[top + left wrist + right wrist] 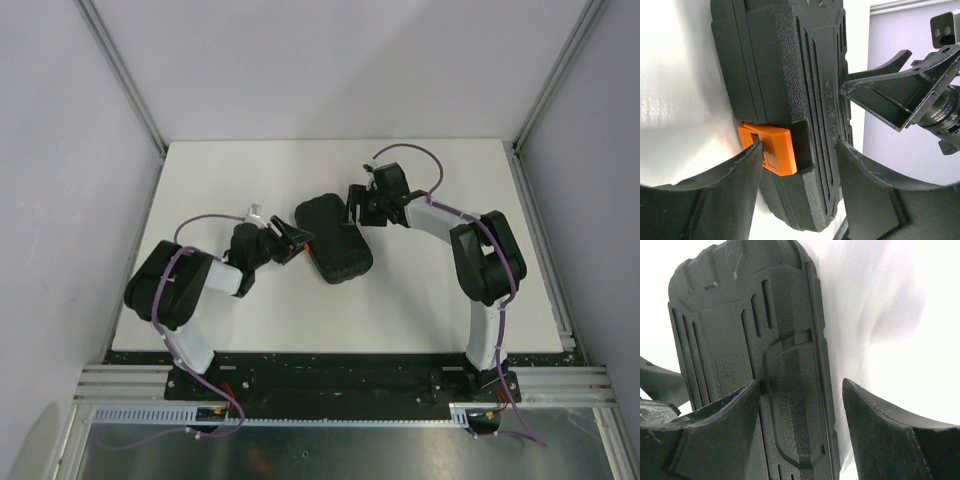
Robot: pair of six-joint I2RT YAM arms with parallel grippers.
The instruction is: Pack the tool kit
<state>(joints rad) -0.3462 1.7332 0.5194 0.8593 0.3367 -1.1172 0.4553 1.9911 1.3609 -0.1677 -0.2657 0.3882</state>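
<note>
The tool kit's black case lies closed and flat in the middle of the white table; no loose tools show. My left gripper is at the case's left edge, jaws spread across its thickness. One fingertip touches the orange latch, and the other finger sits by the ribbed lid. My right gripper is at the far right edge, standing open over the hinge side. Its left finger rests over the lid, the right finger is clear of the case.
The right gripper's fingers and camera show beyond the case in the left wrist view. Grey walls and aluminium frame posts border the table on three sides. Both arm bases stand at the near edge.
</note>
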